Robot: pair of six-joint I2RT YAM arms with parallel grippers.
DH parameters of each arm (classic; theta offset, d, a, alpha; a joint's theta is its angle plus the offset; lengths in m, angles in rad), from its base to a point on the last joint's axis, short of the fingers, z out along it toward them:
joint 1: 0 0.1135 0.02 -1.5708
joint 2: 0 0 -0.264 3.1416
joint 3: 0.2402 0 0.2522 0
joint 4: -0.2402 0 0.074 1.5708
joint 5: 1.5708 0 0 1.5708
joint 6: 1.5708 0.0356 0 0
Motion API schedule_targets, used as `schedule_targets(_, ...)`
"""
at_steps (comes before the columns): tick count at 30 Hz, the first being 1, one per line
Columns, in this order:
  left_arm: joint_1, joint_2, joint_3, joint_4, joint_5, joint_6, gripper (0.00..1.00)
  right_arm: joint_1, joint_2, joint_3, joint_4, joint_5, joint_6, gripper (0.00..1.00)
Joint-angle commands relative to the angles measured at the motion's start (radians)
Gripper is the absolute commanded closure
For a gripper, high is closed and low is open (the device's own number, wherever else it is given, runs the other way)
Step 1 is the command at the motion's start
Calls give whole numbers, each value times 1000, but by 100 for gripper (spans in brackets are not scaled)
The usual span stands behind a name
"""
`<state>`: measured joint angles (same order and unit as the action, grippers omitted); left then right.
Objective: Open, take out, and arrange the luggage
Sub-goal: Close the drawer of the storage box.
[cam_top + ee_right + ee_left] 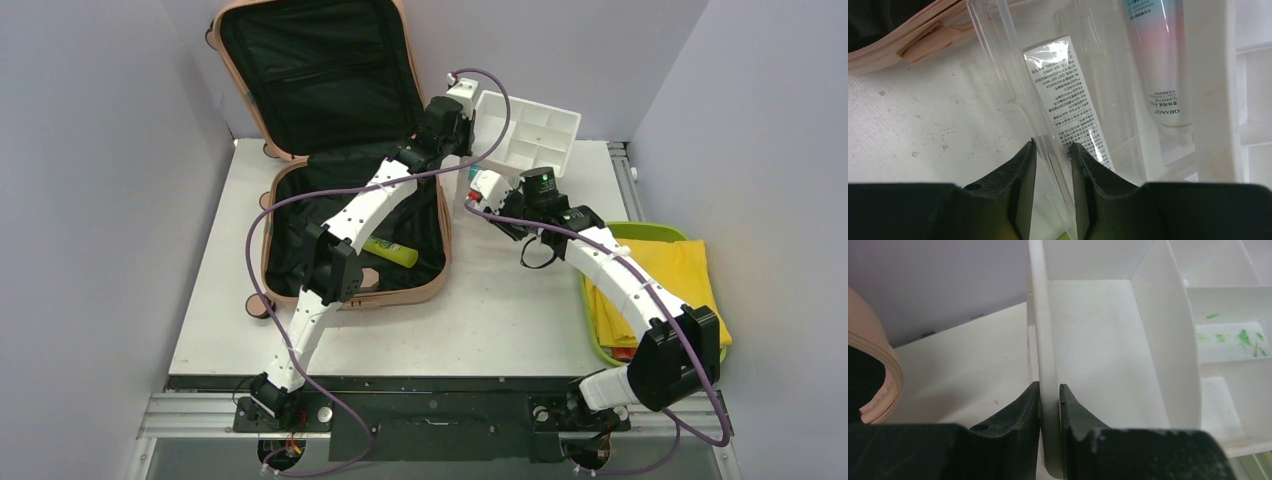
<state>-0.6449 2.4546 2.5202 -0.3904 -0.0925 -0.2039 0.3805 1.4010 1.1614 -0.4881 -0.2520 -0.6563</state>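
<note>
Luggage [310, 70] sits open upper left. The left gripper [1050, 395] pinches a wall of the white organizer [1098, 340], probably steadying it. The right gripper [1053, 150] straddles the edge of the clear case [993, 50], can't tell if it's clamped.

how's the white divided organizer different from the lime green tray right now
The white plastic compartmented organizer is split by partitions into several cells; the lime-green plastic tray is one open basin holding a folded yellow cloth. The organizer's wall is clamped by the left tool; no tool touches the tray. The organizer sits at the far side of the table, the tray at its right edge. Both are open-topped.
</note>
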Motion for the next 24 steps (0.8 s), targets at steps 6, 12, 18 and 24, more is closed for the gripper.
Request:
schedule_targets(6, -25, 16, -13, -111, 60, -43, 95, 28, -13, 107, 45, -48, 62, 97)
schedule_targets(12, -27, 23, -16, -113, 52, -47, 95, 24, 22, 190, -124, -173, 1, 99)
schedule_targets(18, -33, 30, -20, -121, 38, -47, 95, 22, 73, 263, -192, -200, -2, 100)
schedule_targets(24, -29, 19, -23, -113, 44, -51, 95, 22, 71, 256, -183, -144, -29, 99)
